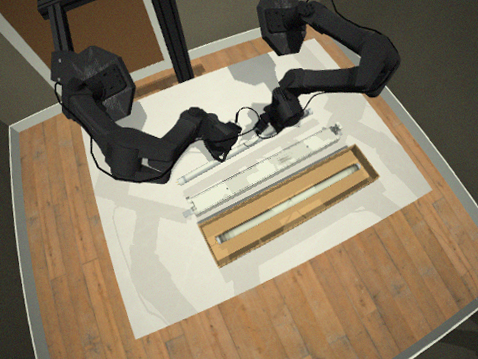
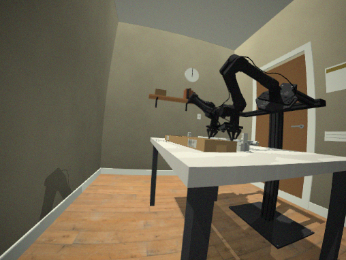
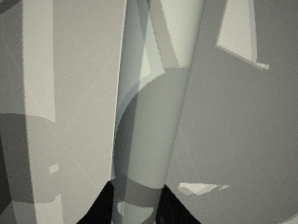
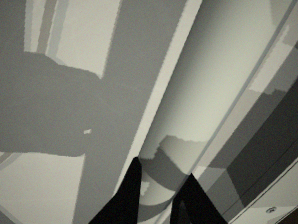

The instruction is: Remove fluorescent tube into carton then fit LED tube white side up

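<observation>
The old fluorescent tube (image 1: 310, 192) lies along the floor of the carton (image 1: 285, 186) (image 2: 218, 145), which sits on the bench. The light fixture (image 1: 262, 175) beside it has an empty channel between its lampholders (image 1: 190, 204) (image 1: 335, 129). The LED tube (image 1: 200, 170) (image 3: 155, 110) (image 4: 215, 85) runs parallel behind the fixture, on the arms' side; its exact height is unclear. Its pale face shows to both wrist cameras, with a greyer strip along one edge. My left gripper (image 3: 135, 191) (image 2: 233, 139) and right gripper (image 4: 162, 175) (image 2: 211, 137) are both shut on it near its middle part.
The fixture stands close between the LED tube and the carton's long wall. Both wrists are close together over the tube, with a cable loop between them. The robot's upright post (image 1: 171, 30) is behind the bench.
</observation>
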{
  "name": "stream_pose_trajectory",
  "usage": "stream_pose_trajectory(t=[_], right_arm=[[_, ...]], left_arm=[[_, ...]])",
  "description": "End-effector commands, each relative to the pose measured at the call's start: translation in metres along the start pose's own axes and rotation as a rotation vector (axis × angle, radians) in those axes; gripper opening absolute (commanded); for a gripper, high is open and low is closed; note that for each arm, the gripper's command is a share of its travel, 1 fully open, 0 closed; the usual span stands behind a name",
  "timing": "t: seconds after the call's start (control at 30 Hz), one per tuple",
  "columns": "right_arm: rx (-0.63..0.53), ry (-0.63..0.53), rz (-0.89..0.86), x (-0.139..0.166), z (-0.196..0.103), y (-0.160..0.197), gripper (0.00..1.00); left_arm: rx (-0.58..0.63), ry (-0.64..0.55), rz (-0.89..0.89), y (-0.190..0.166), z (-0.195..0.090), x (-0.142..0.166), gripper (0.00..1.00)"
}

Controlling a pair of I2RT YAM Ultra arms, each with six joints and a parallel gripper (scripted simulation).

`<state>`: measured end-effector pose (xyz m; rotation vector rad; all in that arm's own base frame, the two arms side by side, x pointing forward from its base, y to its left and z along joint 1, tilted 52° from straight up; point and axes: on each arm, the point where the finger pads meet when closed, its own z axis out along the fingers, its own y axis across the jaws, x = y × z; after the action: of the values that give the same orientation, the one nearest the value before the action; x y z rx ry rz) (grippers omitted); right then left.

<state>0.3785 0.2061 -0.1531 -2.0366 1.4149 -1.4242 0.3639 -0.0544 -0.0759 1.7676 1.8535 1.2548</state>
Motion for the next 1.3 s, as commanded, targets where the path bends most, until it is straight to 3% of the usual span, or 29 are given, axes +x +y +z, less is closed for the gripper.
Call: stream_pose_trajectory(t=[0.0, 0.27, 0.3, 0.37, 0.43, 0.83, 1.27], right_arm=[[0.012, -0.036, 0.033, -0.008, -0.003, -0.019, 0.11], [-0.006, -0.04, 0.009, -0.012, -0.004, -0.009, 0.11], [-0.025, -0.035, 0.0, -0.007, -0.003, -0.002, 0.11], [-0.011, -0.036, 0.021, -0.006, -0.003, -0.013, 0.11], [-0.005, -0.04, 0.029, -0.009, -0.004, -0.018, 0.11], [-0.034, -0.047, 0.012, -0.012, -0.006, -0.011, 0.11], [-0.143, -0.032, 0.019, -0.003, -0.001, -0.009, 0.11]], left_arm=[[-0.023, -0.049, -0.018, 0.014, -0.006, -0.015, 0.11], [-0.013, -0.049, -0.017, 0.013, -0.005, -0.016, 0.11], [0.019, -0.042, 0.006, 0.0, -0.007, -0.009, 0.11], [0.021, -0.044, 0.011, -0.003, -0.009, -0.008, 0.11], [-0.003, -0.051, -0.014, 0.013, -0.006, -0.015, 0.11], [0.025, -0.048, -0.016, 0.012, -0.005, -0.013, 0.11], [0.136, -0.034, -0.009, 0.005, -0.003, -0.007, 0.11]])
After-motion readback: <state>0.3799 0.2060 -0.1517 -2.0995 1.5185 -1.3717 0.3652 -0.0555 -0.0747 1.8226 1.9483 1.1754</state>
